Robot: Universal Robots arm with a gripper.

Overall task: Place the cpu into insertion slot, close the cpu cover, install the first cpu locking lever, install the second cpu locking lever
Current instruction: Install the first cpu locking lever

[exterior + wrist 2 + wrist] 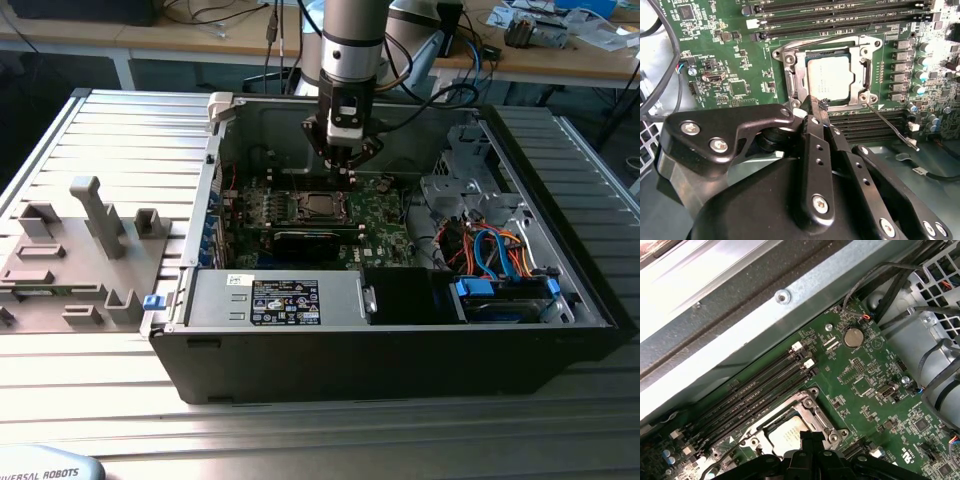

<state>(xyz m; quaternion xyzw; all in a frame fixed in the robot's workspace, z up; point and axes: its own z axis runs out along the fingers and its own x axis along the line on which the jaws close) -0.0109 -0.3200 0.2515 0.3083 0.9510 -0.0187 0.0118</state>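
In the exterior view the gripper (345,172) hangs inside the open computer case (400,350), just above the green motherboard (385,235) and close to the socket area. In the second wrist view its two black fingers (815,150) lie pressed together, so the jaws are closed, and I see nothing between them. The tips are at one corner of the cpu cover (790,75), though I cannot tell if they touch it.

The cpu (830,80) sits flat in the insertion slot (864,75), its dull silver top showing through the window of the cover. The cover lies down over it (the frame looks flat on the socket).

One thin metal locking lever (892,127) stands out obliquely from the corner of the cover and crosses the long black slots (865,127) beside the socket, with its end free. A second wire lever (830,39) runs along the opposite edge of the cover, next to the memory slots (840,20); whether it is hooked I cannot tell.
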